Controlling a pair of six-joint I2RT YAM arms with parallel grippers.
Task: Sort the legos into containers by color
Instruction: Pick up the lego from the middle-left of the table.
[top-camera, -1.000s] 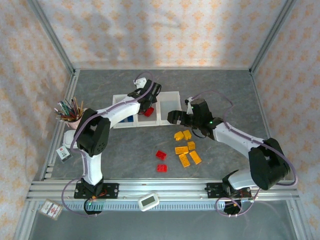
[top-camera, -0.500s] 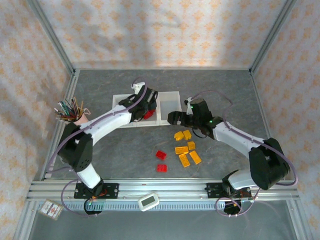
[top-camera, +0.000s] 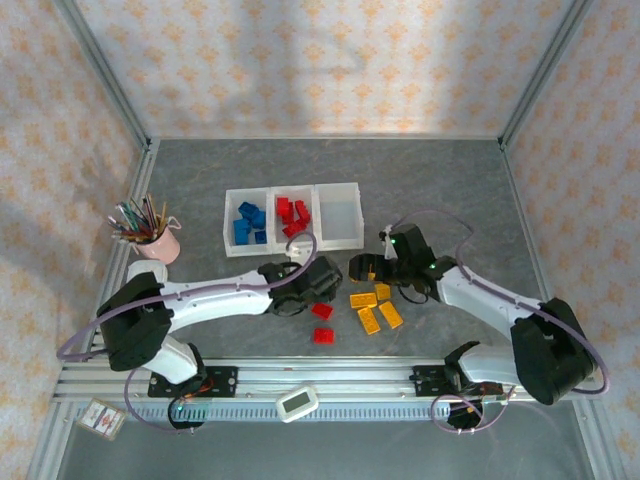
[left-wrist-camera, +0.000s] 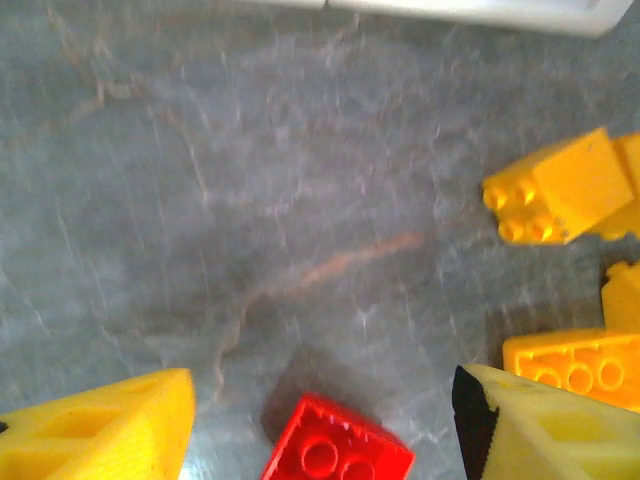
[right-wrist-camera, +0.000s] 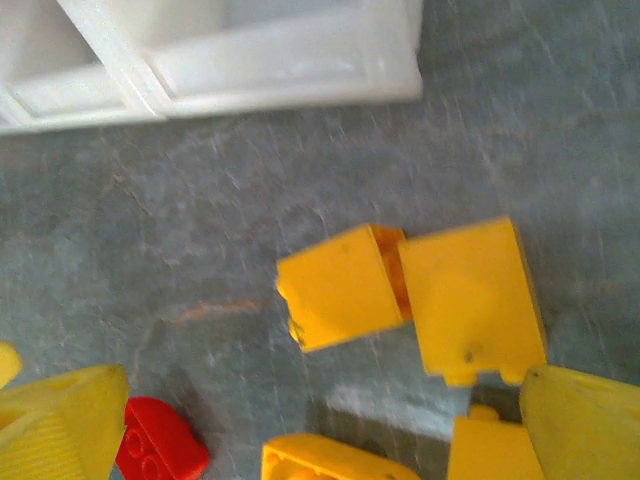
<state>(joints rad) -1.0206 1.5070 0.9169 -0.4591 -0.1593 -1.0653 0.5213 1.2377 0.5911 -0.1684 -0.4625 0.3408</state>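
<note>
moved: left gripper, off the containers a second ago, now down low over the table by the loose reds
left fingers: spread wide, pinching nothing, one red lego lying between them
right gripper: fingers spread too, over two yellow legos lying side by side, touching
containers: blue legos in the left bin, red ones in the middle bin
loose: yellow cluster plus two reds near it
far left: pink cup of pencils
</note>
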